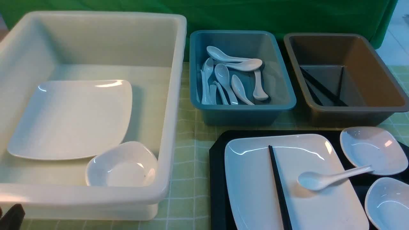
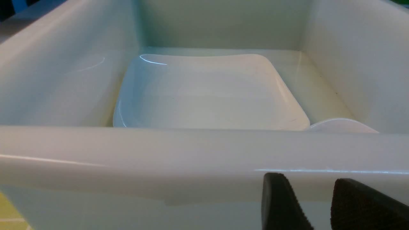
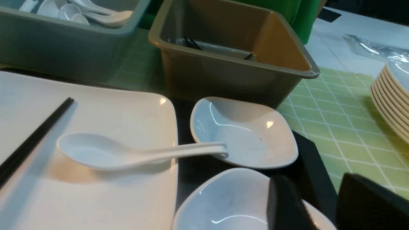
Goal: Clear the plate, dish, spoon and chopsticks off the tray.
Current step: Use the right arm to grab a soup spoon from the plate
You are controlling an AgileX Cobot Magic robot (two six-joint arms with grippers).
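My left end effector (image 2: 308, 183) hangs just outside the near wall of the white tub (image 1: 172, 95), fingers spread and nothing between them. My right end effector (image 3: 314, 183) is also spread and empty, close to the near dish (image 1: 388, 201).

The tray (image 1: 217, 166) sits on the table (image 1: 188, 159) at 5 o'clock in the front view. The plate (image 1: 252, 179) lies flat on it, and the chopsticks (image 1: 279, 188) lie together across the plate, running from 12 to 6 o'clock. The spoon (image 1: 322, 179) is at 3 o'clock from them. Its bowl is on the plate and its handle points to 2 o'clock, the tip resting on the rim of the far dish (image 1: 374, 150). The near dish lies at 6 o'clock from the far one. A blue bin (image 1: 244, 107) of spoons stands at 12 o'clock from the tray, and a brown bin (image 1: 351, 110) at 1 o'clock.
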